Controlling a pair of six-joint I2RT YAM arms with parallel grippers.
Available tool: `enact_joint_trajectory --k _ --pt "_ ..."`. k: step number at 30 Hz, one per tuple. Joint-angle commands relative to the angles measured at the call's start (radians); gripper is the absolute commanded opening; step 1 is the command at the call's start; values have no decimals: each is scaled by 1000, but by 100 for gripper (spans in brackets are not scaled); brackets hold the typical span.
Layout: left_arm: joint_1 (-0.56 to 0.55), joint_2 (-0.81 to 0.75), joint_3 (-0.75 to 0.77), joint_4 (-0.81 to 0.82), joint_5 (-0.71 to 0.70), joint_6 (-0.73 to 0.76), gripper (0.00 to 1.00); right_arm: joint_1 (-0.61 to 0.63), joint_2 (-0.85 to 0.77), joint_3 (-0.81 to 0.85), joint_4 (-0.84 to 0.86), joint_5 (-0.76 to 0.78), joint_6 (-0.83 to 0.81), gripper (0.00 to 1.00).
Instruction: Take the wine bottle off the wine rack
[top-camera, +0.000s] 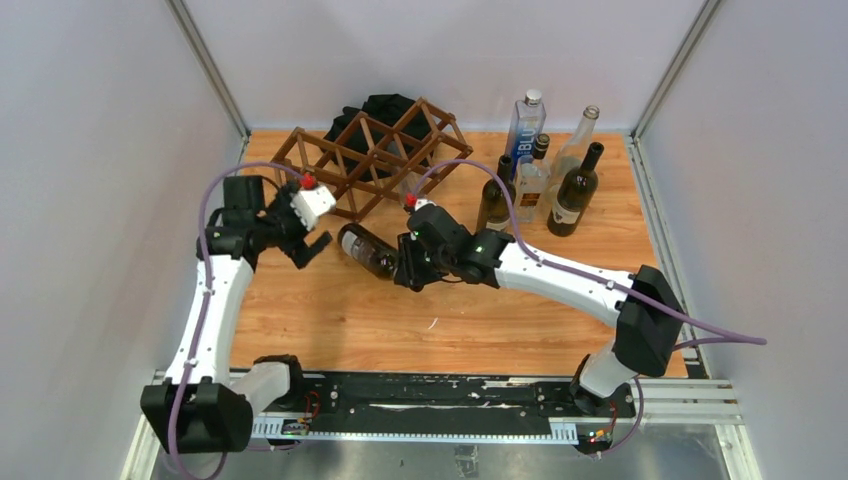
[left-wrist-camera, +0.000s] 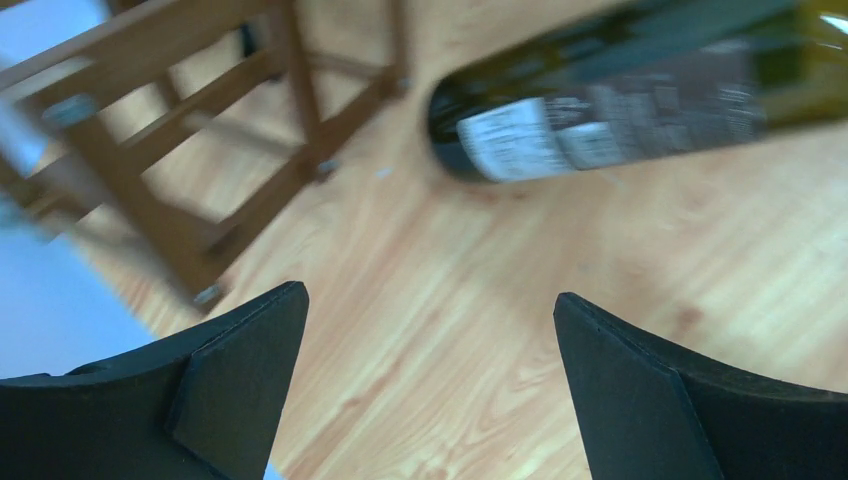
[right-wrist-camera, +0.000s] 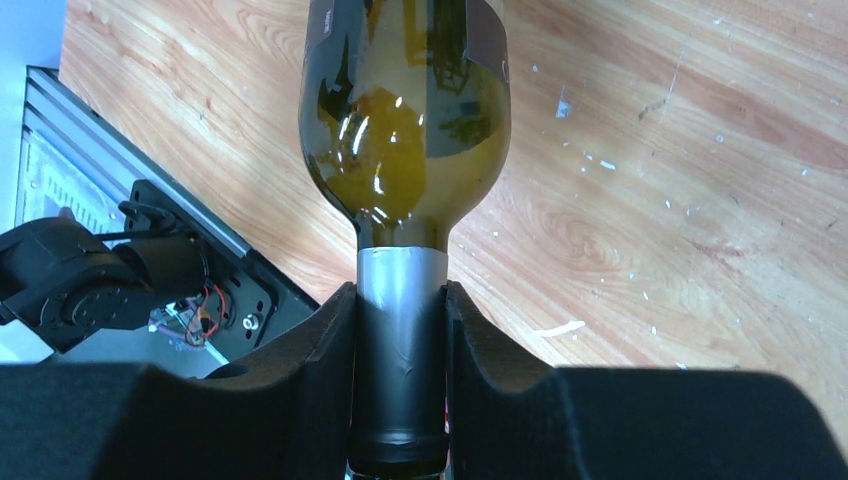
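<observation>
Top view. Near the centre of the frame, a dark green glass wine bottle (top-camera: 365, 250), lying nearly level with its base toward the left, gripped by the neck in the right gripper (top-camera: 404, 265). Clear of the dark brown wooden lattice wine rack (top-camera: 372, 158) at upper centre, just below it. Just left of the bottle's base, the left gripper (top-camera: 308, 243), holding nothing. Behind the rack, a black cloth heap (top-camera: 385, 108); at upper right, a cluster of upright glass bottles (top-camera: 545, 170). The bottle is held above the light wooden tabletop (top-camera: 330, 320).

Keep the clamp firm on the neck and expect the heavy body to lever against it. Move low and slow, away from the slats. Set down flat, well apart from the rack, and release only once settled and not rolling. Keep the left gripper beside the base, ready to stop a roll.

Left wrist view, blurred. Two black fingers (left-wrist-camera: 240, 385) wide apart at the bottom, only bare wood between. Bottle body with a white-and-grey label across the upper right, rack slats at upper left, apart from the bottle.

Right wrist view. Black foam pads (right-wrist-camera: 310, 375) closed on the black-capped neck, just below a silver band. Above, a rounded shoulder of olive-green glass, translucent and glossy with bright highlights, dark label edges at the top. Probably smooth and slippery. Contents impossible to judge.
</observation>
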Motion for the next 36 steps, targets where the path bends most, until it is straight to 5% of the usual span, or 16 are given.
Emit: enact_joint_trajectory --k 1,11,29,31,35,36 --pt "-116 -69 -78 -113 104 222 100 -5 -62 67 -4 -58 -21 0" --pt "-352 -181 -159 -127 36 451 100 -28 -78 179 -142 -268 -121 0" --pt "-466 -207 -224 -127 84 380 99 -25 -152 188 -158 -542 -216 0" --pt "-468 -199 -217 -127 91 372 95 -23 -140 198 -163 -545 -223 0" --pt "-468 -192 -202 -128 90 330 69 -23 -139 190 -176 -506 -222 1" --pt "-468 -193 -201 -127 92 315 60 -24 -145 182 -178 -477 -220 11"
